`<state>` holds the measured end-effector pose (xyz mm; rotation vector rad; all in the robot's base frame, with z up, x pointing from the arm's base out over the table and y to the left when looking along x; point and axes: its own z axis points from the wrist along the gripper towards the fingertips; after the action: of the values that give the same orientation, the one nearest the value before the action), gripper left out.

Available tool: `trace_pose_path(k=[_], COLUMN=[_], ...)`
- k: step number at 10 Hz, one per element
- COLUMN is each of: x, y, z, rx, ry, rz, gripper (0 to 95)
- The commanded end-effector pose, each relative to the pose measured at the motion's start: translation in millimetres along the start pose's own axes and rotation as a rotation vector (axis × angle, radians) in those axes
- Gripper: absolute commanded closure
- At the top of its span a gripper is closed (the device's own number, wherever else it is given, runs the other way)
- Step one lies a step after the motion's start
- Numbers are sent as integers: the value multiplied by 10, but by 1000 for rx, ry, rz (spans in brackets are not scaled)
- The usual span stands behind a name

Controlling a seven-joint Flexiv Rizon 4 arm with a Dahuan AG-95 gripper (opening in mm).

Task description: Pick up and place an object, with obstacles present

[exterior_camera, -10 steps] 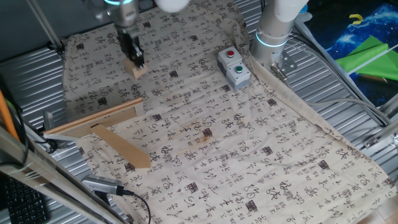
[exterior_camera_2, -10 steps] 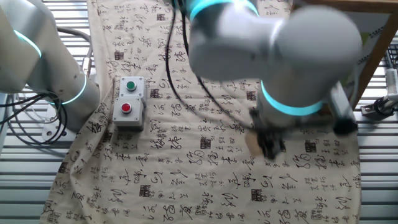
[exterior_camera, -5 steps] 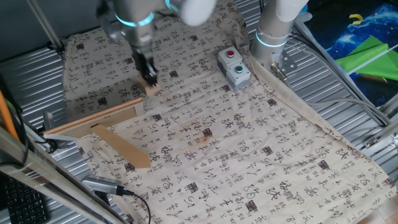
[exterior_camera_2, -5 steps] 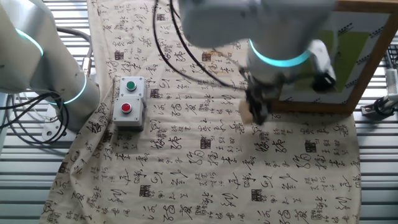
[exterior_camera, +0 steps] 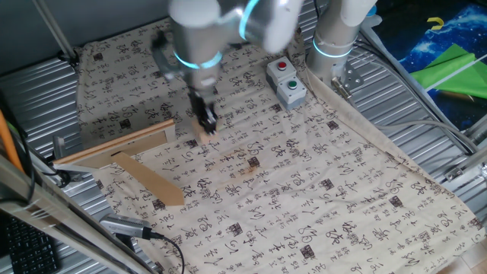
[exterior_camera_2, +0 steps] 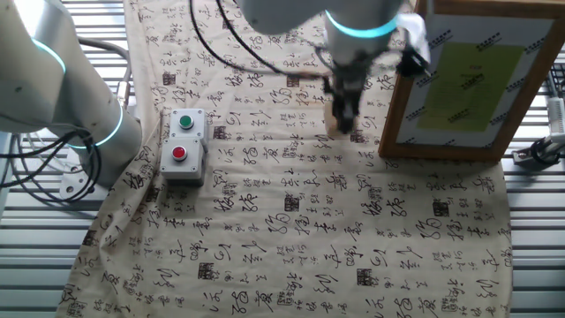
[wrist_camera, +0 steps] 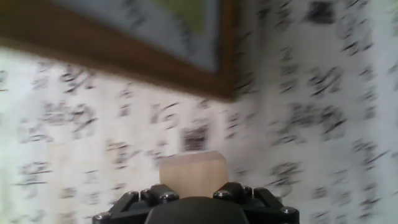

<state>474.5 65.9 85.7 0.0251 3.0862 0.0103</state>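
I have the block clamped in my gripper, lifted just off the cloth-covered counter, so the pick is done; the carry past the obstacles and the set-down are left, as I judge it. The block hangs below my fingers, close beside the upright frame. Blur hides its long axis; it looks roughly squarish, one face toward the hand camera.

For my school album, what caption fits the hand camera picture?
Robot gripper holding a small light-tan wooden block above the patterned cloth, near a brown wooden frame.
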Motion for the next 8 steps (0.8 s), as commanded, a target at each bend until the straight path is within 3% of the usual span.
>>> trace_pose_path(k=[1, 4, 8], x=[-62, -137, -209], y=[204, 570, 761], z=[-60, -137, -224], rx=[0, 5, 0], ry=[4, 7, 14], rz=[21, 60, 94], gripper=[950, 950, 950])
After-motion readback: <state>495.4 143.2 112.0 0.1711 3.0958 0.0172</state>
